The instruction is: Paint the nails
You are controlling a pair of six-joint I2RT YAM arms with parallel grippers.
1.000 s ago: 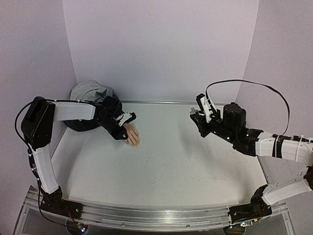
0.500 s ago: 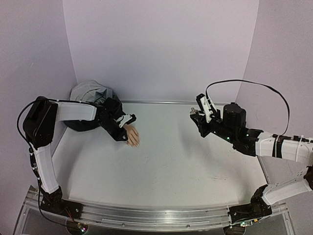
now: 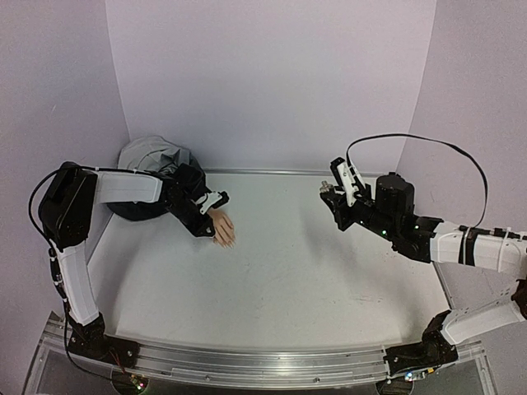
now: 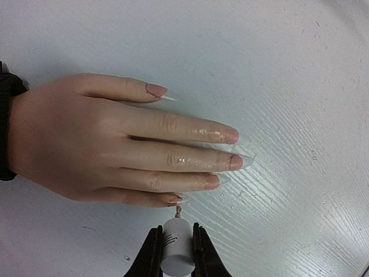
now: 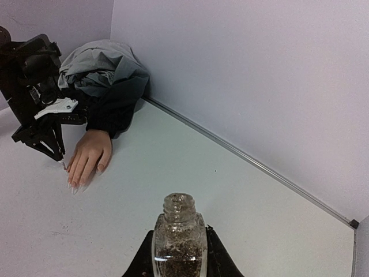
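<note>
At far left of the table (image 3: 288, 280), the mannequin hand (image 3: 223, 228) lies palm down, emerging from the dark jacket sleeve (image 3: 183, 183), fingers pointing to the near side.

Left gripper (image 4: 174, 232): clamped on the white cap (image 4: 174, 254). The cap's brush tip (image 4: 177, 212) is at the nail of the lowest finger in the wrist view; contact can't be confirmed. The nails (image 4: 233, 135) look pinkish with long clear tips.

Right gripper (image 5: 179, 245): closed around an uncapped clear bottle (image 5: 179, 231) of glittery liquid, held upright, well apart from the hand.

Versus 1.0 s ago: left arm's elbow has shifted very slightly. Versus 0.5 s ago: no visible change. Right arm, bottle and mannequin hand unchanged throughout.
</note>
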